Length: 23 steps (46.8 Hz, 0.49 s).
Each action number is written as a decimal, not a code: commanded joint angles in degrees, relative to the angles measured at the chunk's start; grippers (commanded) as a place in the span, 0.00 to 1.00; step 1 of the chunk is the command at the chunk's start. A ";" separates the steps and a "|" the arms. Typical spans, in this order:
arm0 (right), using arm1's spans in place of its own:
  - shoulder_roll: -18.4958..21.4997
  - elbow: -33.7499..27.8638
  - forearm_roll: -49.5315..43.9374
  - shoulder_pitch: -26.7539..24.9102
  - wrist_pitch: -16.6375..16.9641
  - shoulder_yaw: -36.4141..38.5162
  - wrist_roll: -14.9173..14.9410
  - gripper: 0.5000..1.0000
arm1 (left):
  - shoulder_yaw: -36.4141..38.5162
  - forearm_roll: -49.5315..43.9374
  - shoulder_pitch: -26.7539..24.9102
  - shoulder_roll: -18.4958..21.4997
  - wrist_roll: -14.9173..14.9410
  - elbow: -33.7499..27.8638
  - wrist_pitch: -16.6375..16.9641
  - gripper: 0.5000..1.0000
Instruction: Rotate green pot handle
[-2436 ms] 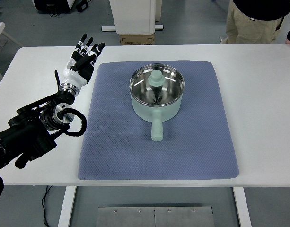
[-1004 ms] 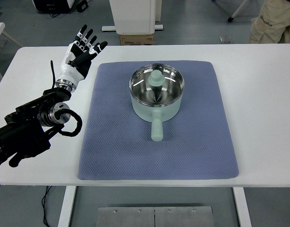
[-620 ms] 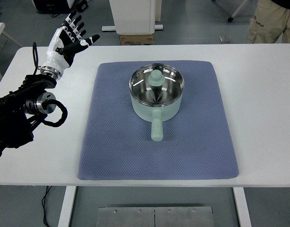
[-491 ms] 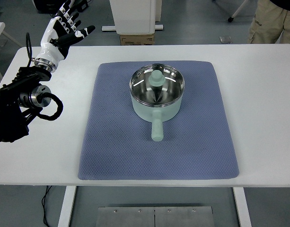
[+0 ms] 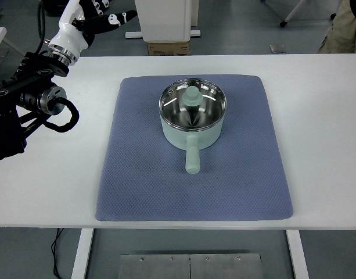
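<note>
Pale green pot [image 5: 192, 122], glass lid, stubby handle [image 5: 192, 158] pointing to near edge, centred on quilted blue mat [image 5: 143, 174]; white surface [image 5: 323, 128]; left robot hand [image 5: 87, 20] raised top-left, fingers spread, empty; grey floor.

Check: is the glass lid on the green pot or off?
On. The round glass lid with its green knob sits level inside the rim of the pale green pot, upright on the blue mat.
</note>
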 commanded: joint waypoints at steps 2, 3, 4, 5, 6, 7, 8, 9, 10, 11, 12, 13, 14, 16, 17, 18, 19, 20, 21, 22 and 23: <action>0.00 0.00 0.00 0.00 -0.01 0.00 -0.01 1.00 | 0.01 4.46 -1.28 -0.07 -0.01 -2.10 2.08 1.00; 0.00 0.00 0.00 0.00 -0.01 0.00 -0.01 1.00 | 0.01 4.81 -1.81 -0.15 -0.01 -2.19 2.08 1.00; 0.00 0.00 0.00 0.00 -0.01 0.00 -0.01 1.00 | 0.01 4.82 -2.33 -0.24 -0.01 -2.19 2.08 1.00; 0.00 0.00 0.00 0.00 -0.01 0.00 -0.01 1.00 | 0.01 5.08 -2.86 -0.59 -0.01 -2.19 2.17 1.00; 0.00 0.00 0.00 0.00 -0.01 0.00 -0.01 1.00 | 0.01 5.25 -3.39 -0.77 -0.01 -2.19 2.34 1.00; 0.00 0.00 0.00 0.00 -0.01 0.00 -0.01 1.00 | 0.01 5.26 -3.92 -0.86 -0.01 -2.19 2.35 1.00; 0.00 0.00 0.00 0.00 -0.01 0.00 -0.01 1.00 | 0.01 5.34 -4.44 -0.86 -0.01 -2.19 2.26 1.00; 0.00 0.00 0.00 0.00 -0.01 0.00 -0.01 1.00 | 0.01 5.34 -4.97 -0.95 -0.01 -2.19 2.17 1.00; 0.00 0.00 0.00 0.00 -0.01 0.00 -0.01 1.00 | 0.01 5.34 -5.50 -0.95 -0.01 -2.19 2.17 1.00; 0.00 0.00 0.00 0.00 -0.01 0.00 -0.01 1.00 | 0.01 5.34 -5.94 -1.03 -0.01 -2.19 2.17 1.00; 0.00 0.00 0.00 0.00 -0.01 0.00 -0.01 1.00 | 0.01 5.43 -6.38 -1.03 -0.01 -2.19 2.17 1.00; 0.00 0.00 0.00 0.00 -0.01 0.00 -0.01 1.00 | 0.01 5.43 -6.91 -1.12 -0.01 -2.19 2.08 1.00; 0.00 0.00 0.00 0.00 -0.01 0.00 -0.01 1.00 | 0.01 5.43 -7.35 -1.12 -0.01 -2.28 2.08 1.00; 0.00 0.00 0.00 0.00 -0.01 0.00 -0.01 1.00 | 0.10 5.52 -8.22 -1.21 -0.01 -2.45 1.91 1.00; 0.00 0.00 0.00 0.00 -0.01 0.00 -0.01 1.00 | 0.10 5.61 -8.58 -1.21 -0.01 -2.63 1.73 1.00; 0.00 0.00 0.00 0.00 -0.01 0.00 -0.01 1.00 | 0.10 5.78 -8.93 -1.38 -0.01 -2.98 1.64 1.00; 0.00 0.00 0.00 0.00 -0.01 0.00 -0.01 1.00 | 0.18 5.96 -9.28 -1.39 -0.01 -3.42 1.64 1.00; 0.00 0.00 0.00 0.00 -0.01 0.00 -0.01 1.00 | 0.18 6.13 -9.54 -1.39 -0.01 -3.94 1.56 1.00; 0.00 0.00 0.00 0.00 -0.01 0.00 -0.01 1.00 | 0.18 6.31 -9.81 -1.39 -0.01 -4.56 1.47 1.00; 0.00 0.00 0.00 0.00 -0.01 0.00 -0.01 1.00 | 0.18 6.75 -10.07 -1.39 -0.01 -5.09 1.55 1.00; 0.00 0.00 0.00 0.00 -0.01 0.00 -0.01 1.00 | 0.18 7.18 -10.25 -1.39 -0.01 -5.70 1.55 1.00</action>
